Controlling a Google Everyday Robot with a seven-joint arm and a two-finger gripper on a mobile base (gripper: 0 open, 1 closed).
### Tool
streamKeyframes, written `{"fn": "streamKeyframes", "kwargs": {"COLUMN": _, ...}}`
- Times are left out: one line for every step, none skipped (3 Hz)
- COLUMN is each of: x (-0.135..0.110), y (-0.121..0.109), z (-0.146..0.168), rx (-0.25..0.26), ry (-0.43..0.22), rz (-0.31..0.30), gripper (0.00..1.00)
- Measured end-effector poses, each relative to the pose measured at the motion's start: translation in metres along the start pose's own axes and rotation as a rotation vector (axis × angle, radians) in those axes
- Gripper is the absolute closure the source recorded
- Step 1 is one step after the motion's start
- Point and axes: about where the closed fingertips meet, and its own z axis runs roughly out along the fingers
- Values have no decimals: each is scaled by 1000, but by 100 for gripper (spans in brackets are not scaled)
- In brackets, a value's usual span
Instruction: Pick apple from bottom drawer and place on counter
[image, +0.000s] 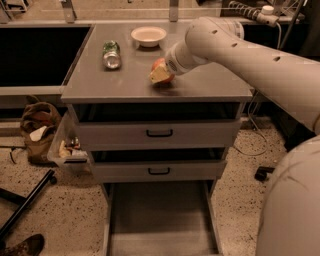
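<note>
The red apple (168, 79) sits low on the grey counter (120, 82), near the middle of its front half. My gripper (162, 73) reaches in from the right on a white arm. It is opening around the apple, and a pale finger (159, 75) covers the apple's front. Whether the apple touches the counter top I cannot tell. The bottom drawer (160, 220) is pulled out below, and its flat grey floor is bare. The two upper drawers with black handles stand slightly ajar.
A white bowl (148, 36) and a green can lying on its side (111, 54) rest at the back of the counter. A brown bag (36, 131) and a small bin (67, 150) sit at the cabinet's left. A black pole (25, 202) lies on the floor.
</note>
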Motion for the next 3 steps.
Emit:
{"fn": "streamKeyframes", "kwargs": {"x": 0, "y": 0, "z": 0, "rx": 0, "ry": 0, "rz": 0, "gripper": 12}}
{"fn": "streamKeyframes", "kwargs": {"x": 0, "y": 0, "z": 0, "rx": 0, "ry": 0, "rz": 0, "gripper": 0}}
{"fn": "streamKeyframes", "kwargs": {"x": 0, "y": 0, "z": 0, "rx": 0, "ry": 0, "rz": 0, "gripper": 0}}
